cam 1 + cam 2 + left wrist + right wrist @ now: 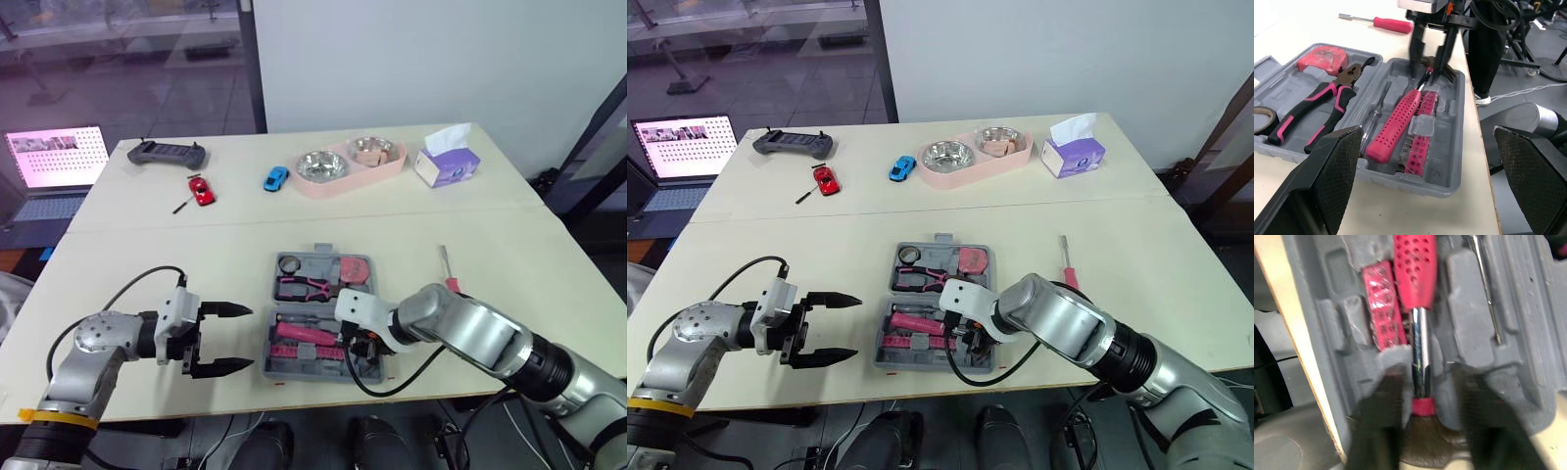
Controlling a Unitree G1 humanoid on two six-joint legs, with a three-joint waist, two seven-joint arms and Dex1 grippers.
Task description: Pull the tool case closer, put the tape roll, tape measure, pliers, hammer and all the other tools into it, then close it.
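Pale desk (147,264), laptop (54,157) off its left end. Tool case (269,367) lies open at the near edge. Left pincer (251,339) level beside it, gaping. Right pincer (1428,71) points down, closing astride the hammer (1398,122) shaft in the case.

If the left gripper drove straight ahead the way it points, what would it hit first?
Probably the near rim of the tool case, then the hammer lying inside; height is hard to judge.

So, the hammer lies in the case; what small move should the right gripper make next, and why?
Probably finish closing the right gripper: it is already closing astride the hammer, which is seated in the tool case, while a red screwdriver lies outside on the table.
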